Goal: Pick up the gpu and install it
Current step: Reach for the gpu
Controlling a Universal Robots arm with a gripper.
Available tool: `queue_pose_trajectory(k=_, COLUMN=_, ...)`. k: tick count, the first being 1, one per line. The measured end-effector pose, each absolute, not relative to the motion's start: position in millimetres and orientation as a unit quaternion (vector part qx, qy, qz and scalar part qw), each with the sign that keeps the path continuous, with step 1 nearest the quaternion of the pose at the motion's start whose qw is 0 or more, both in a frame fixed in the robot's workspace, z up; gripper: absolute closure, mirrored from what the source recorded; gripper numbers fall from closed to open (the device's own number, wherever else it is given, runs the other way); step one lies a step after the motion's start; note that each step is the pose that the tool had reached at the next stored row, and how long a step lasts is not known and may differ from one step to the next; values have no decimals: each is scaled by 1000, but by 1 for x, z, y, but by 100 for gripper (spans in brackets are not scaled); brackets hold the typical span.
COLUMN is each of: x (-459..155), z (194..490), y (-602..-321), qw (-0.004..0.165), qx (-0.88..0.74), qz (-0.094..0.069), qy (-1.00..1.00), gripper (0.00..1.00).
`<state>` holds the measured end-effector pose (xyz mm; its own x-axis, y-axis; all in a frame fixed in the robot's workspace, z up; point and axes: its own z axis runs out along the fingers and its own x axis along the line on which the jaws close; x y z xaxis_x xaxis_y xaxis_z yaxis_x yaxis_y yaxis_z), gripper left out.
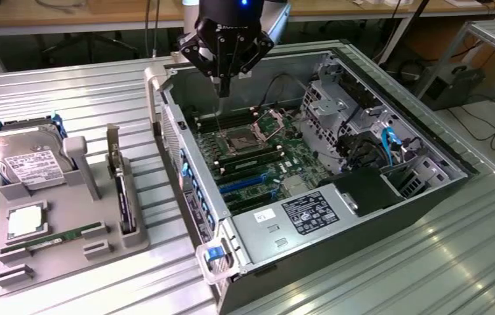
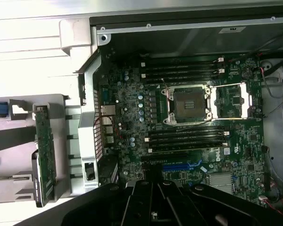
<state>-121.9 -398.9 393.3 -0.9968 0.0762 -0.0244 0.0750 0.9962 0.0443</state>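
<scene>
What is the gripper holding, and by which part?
Nothing: the gripper hangs bare over the open case, while the gpu stands in the tray.

Computer case (image 1: 344,262): lying open on the metal table (image 1: 440,275).
Motherboard (image 1: 260,161) (image 2: 132,108): sitting inside the case.
CPU socket (image 1: 237,139) (image 2: 188,104): standing open, its cover plate flipped aside.
Hard drive (image 1: 27,164): leaning in the gray holder (image 1: 81,259), at the exterior view's left.
Memory stick (image 1: 55,237): lying in the same holder, below the drive.
</scene>
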Motion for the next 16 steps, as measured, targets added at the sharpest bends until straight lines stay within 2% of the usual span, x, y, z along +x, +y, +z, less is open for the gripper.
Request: queue_pose_trajectory(k=16, x=-182, z=393, y=-420, qw=13, qx=38, qz=22, qy=999, gripper=89)
